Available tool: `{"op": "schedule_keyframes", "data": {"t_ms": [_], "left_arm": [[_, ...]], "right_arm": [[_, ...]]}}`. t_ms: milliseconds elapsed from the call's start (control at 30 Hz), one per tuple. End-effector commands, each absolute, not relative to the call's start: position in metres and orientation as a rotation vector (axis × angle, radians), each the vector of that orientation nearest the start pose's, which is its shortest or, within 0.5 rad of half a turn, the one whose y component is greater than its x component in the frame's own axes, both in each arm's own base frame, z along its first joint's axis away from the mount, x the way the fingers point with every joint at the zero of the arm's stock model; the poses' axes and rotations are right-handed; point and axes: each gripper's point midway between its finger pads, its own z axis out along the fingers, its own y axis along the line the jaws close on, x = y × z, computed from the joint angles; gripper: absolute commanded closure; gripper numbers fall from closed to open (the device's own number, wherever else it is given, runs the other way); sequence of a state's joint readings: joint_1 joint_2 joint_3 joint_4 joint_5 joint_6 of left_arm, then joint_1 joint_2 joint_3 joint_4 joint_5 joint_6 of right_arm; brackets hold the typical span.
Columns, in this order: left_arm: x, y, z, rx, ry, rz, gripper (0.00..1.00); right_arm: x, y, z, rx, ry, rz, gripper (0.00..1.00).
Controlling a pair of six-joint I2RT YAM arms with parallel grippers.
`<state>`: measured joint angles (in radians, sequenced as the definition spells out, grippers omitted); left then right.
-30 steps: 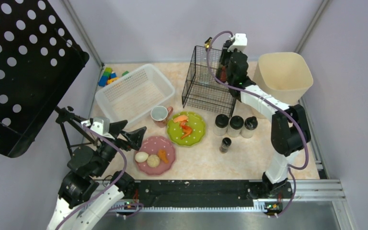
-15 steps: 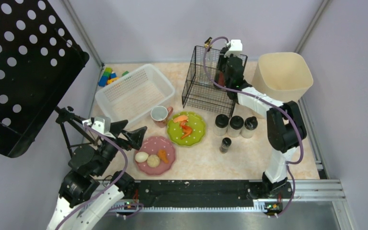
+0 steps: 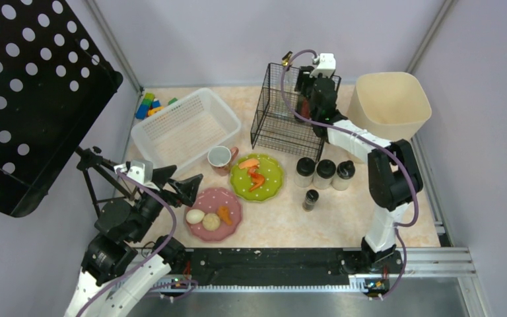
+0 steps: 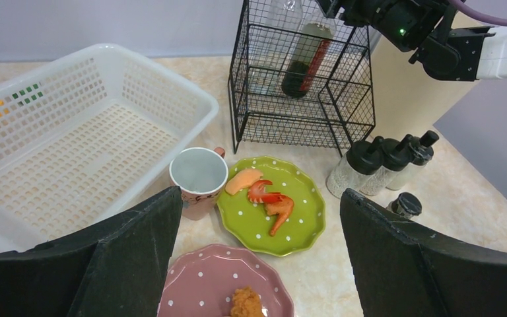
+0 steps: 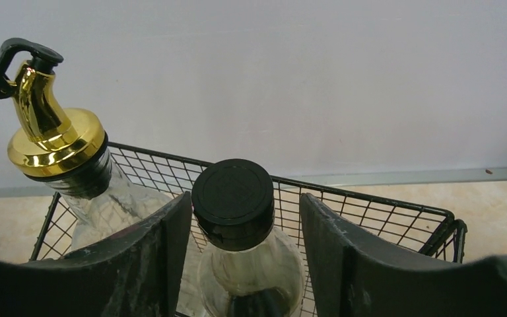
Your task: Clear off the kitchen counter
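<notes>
The kitchen counter (image 3: 343,218) carries plates, jars and baskets. At its back stands a black wire basket (image 3: 284,109) holding a dark-sauce bottle with a black cap (image 5: 232,201) and a glass bottle with a gold pourer (image 5: 56,142). My right gripper (image 5: 244,198) straddles the black cap, open; the left finger is against the cap and a gap shows on the right. My left gripper (image 4: 259,195) hangs open and empty above the pink plate (image 3: 214,197), near the green plate (image 3: 274,181) and the mug (image 3: 220,158).
A white plastic basket (image 3: 185,129) sits at the back left with toy blocks (image 3: 148,105) behind it. Three shakers (image 3: 324,173) and a small jar (image 3: 311,198) stand right of the green plate. A beige bin (image 3: 389,105) is at the back right, a black perforated panel (image 3: 26,99) on the left.
My right arm came down over the wire basket with the dark bottle, and its jaws have since spread apart around the cap. The left arm has not moved.
</notes>
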<state>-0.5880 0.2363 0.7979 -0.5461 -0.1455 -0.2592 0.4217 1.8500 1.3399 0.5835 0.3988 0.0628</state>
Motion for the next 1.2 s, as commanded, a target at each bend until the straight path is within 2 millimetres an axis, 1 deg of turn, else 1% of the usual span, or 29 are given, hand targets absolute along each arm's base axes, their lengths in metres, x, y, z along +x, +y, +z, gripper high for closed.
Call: {"op": "schedule_keyframes", "data": {"t_ms": [0,33,67,100,267,333,467,567,667,700,833,933,1000,1067,1167], "left_arm": [[0.167,-0.094,0.327,0.152,1.552,-0.559,0.06],[0.167,-0.094,0.326,0.151,1.553,-0.558,0.06],[0.167,-0.094,0.326,0.151,1.552,-0.559,0.06],[0.167,-0.094,0.326,0.152,1.553,-0.559,0.06],[0.166,-0.094,0.327,0.152,1.550,-0.563,0.06],[0.166,-0.094,0.328,0.150,1.547,-0.565,0.06],[0.165,-0.094,0.329,0.149,1.540,-0.569,0.06],[0.165,-0.094,0.329,0.148,1.542,-0.568,0.06],[0.165,-0.094,0.329,0.149,1.542,-0.571,0.06],[0.165,-0.095,0.329,0.149,1.544,-0.571,0.06],[0.165,-0.095,0.329,0.147,1.542,-0.574,0.06],[0.165,-0.095,0.329,0.148,1.545,-0.574,0.06],[0.164,-0.094,0.329,0.147,1.542,-0.574,0.06],[0.163,-0.094,0.330,0.145,1.537,-0.578,0.06],[0.162,-0.094,0.331,0.147,1.533,-0.584,0.06]], "right_arm": [[0.535,0.172,0.352,0.093,1.360,0.145,0.37],[0.531,0.172,0.358,0.090,1.360,0.148,0.36],[0.527,0.172,0.367,0.088,1.355,0.154,0.29],[0.523,0.171,0.372,0.088,1.359,0.153,0.27],[0.495,0.161,0.390,0.103,1.372,0.149,0.25],[0.481,0.154,0.397,0.109,1.373,0.147,0.24],[0.448,0.143,0.400,0.104,1.409,0.165,0.24],[0.422,0.141,0.394,0.085,1.471,0.213,0.24],[0.399,0.138,0.378,0.063,1.573,0.233,0.24],[0.390,0.136,0.364,0.049,1.635,0.226,0.24],[0.357,0.125,0.348,0.050,1.711,0.243,0.25],[0.336,0.117,0.335,0.064,1.761,0.253,0.25],[0.325,0.111,0.325,0.080,1.793,0.247,0.25],[0.317,0.100,0.312,0.121,1.825,0.210,0.26],[0.309,0.092,0.282,0.140,1.902,0.158,0.26]]}}
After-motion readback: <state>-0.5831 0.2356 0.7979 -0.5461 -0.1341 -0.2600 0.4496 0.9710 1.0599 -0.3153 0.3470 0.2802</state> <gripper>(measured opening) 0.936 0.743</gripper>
